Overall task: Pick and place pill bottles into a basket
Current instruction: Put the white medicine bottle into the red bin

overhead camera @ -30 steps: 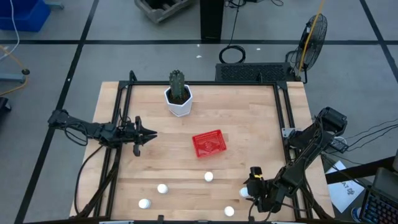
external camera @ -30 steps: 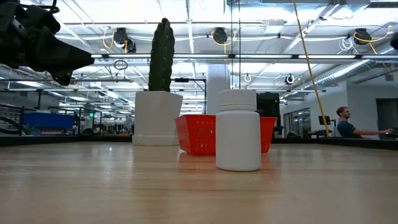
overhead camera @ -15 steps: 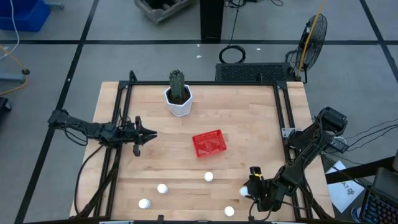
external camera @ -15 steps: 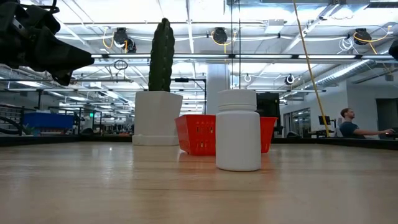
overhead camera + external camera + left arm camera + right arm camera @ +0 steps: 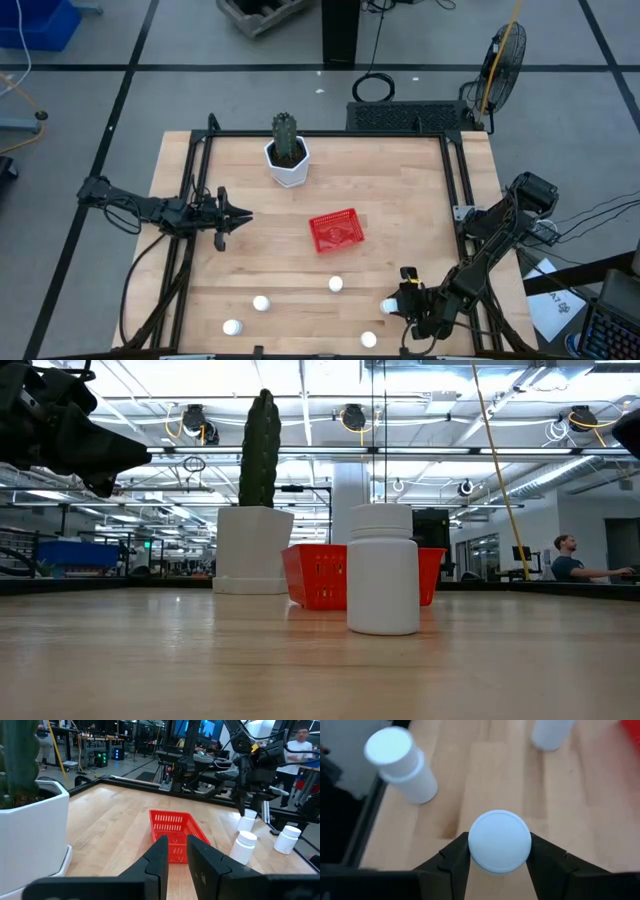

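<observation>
Bottle [image 5: 500, 841] upright, cap up, pinched between right gripper [image 5: 500, 857] jaws; left gripper [image 5: 174, 862] jaws narrow, empty.

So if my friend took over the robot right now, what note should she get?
Right end effector: down at the table's near right corner, fingers closed against a bottle, one on each side.
Left end effector: waiting over the left side of the table, holding nothing, fingers nearly together.
Basket: mid-table, looks empty.
The other bottles stand on the near part of the table.
Done: no bottle in the basket yet.
Left: lift the gripped bottle, drop it in the basket, then fetch the other four.
</observation>
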